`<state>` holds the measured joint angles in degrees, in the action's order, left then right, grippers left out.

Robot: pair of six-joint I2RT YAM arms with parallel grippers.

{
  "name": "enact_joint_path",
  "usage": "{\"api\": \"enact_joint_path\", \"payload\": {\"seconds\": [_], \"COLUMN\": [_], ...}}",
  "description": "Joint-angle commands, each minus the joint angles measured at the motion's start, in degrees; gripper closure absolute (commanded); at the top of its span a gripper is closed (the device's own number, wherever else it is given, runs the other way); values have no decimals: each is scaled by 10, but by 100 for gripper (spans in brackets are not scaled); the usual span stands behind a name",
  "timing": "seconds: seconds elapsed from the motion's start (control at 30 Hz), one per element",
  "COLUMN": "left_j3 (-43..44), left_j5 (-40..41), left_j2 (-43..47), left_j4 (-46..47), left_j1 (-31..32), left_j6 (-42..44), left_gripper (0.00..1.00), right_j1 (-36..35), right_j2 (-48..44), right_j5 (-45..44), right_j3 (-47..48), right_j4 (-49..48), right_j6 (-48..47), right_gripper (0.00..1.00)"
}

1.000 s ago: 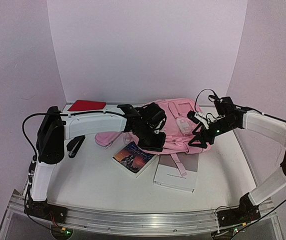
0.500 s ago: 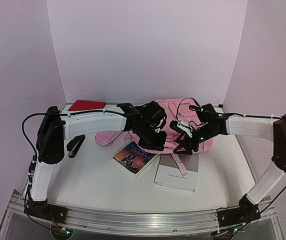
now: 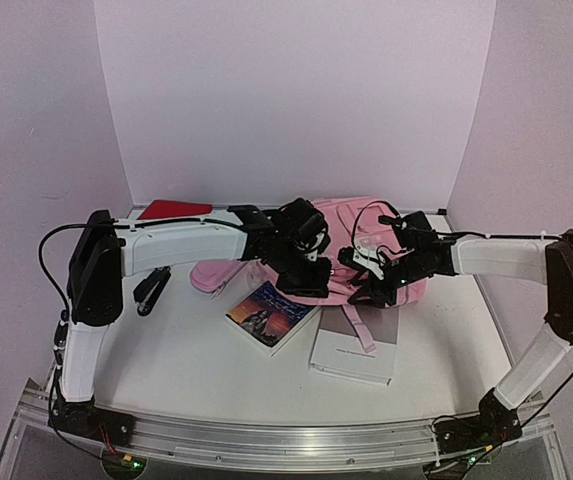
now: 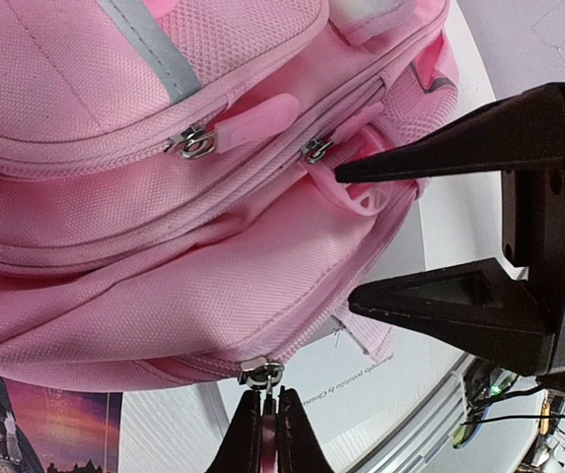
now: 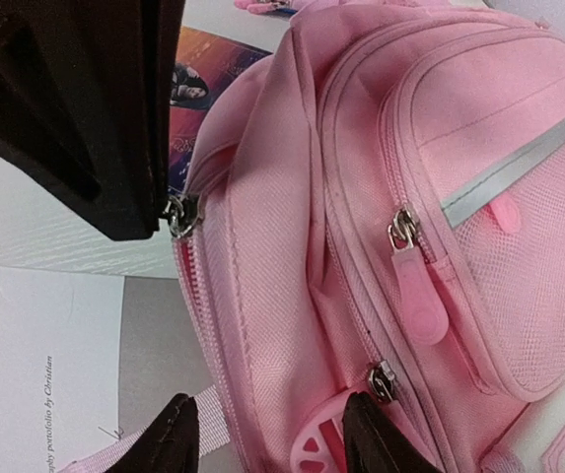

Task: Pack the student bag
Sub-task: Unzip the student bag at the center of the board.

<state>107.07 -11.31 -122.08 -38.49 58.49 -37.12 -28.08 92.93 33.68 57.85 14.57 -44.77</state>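
**Top external view: opening the bag's zip**

The left gripper [image 4: 270, 406] is closed on a zip pull [image 4: 262, 424] at the bag's [image 3: 338, 215] edge. The bag lies at the middle back of the table [image 3: 196, 370], with a book [image 3: 268, 312] and a booklet [image 3: 351, 352] just before it. The right gripper [image 5: 272, 434] stands half open around a round pink tab [image 5: 314, 455] and does not grip it yet. The step in hand, I judge, is unzipping. Next the right must pinch the tab to steady the bag while the left draws the pull.

Red folder [image 3: 173, 209], black stapler [image 3: 150, 291], illustrated book [image 3: 266, 313], white booklet [image 3: 351, 355] on table [image 3: 196, 360].
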Motion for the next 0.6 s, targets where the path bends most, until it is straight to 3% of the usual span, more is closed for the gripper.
{"api": "enact_joint_path", "payload": {"seconds": [0.0,0.1,0.37,0.57], "left_j3": [8,-2,-45,-75], "left_j5": [-36,-35,38,81], "left_j2": [65,74,137,201], "left_j4": [52,54,2,-31], "left_j1": [3,-2,-34,-59], "left_j6": [-1,-6,8,26], "left_gripper": [100,100,100,100], "right_j1": [-5,-4,35,113], "right_j2": [-8,-5,-68,-94], "right_j5": [-18,-43,-26,24], "right_j3": [-8,1,35,79], "right_j4": [-18,-21,-17,-8], "right_j6": [-27,-39,-42,-72], "right_gripper": [58,98,100,100]}}
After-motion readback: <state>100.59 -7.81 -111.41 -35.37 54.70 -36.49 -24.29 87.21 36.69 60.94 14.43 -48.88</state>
